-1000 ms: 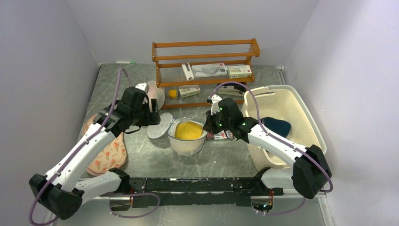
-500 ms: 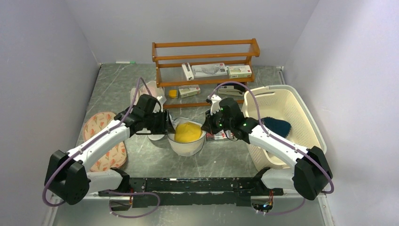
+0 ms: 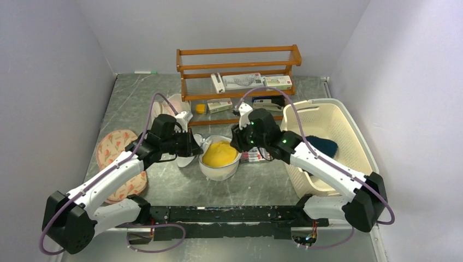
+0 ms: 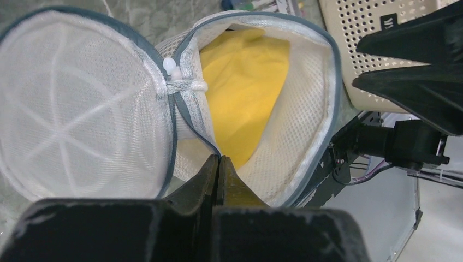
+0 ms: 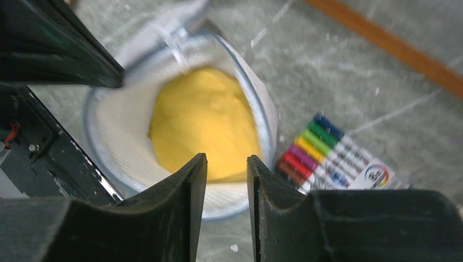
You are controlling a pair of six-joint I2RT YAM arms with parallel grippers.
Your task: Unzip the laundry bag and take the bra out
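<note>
Left gripper pinches shut on the laundry bag rim — right gripper, slightly parted and empty, hovers over the bra; marker pack print unreadable.

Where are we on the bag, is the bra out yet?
Done: the laundry bag is unzipped, its lid flap folded open to the side. In hand: the left gripper is shut at the bag's zip rim, and the right gripper hangs open over the bra. Left: grasp the bra and lift it out; it lies inside the bag.
</note>
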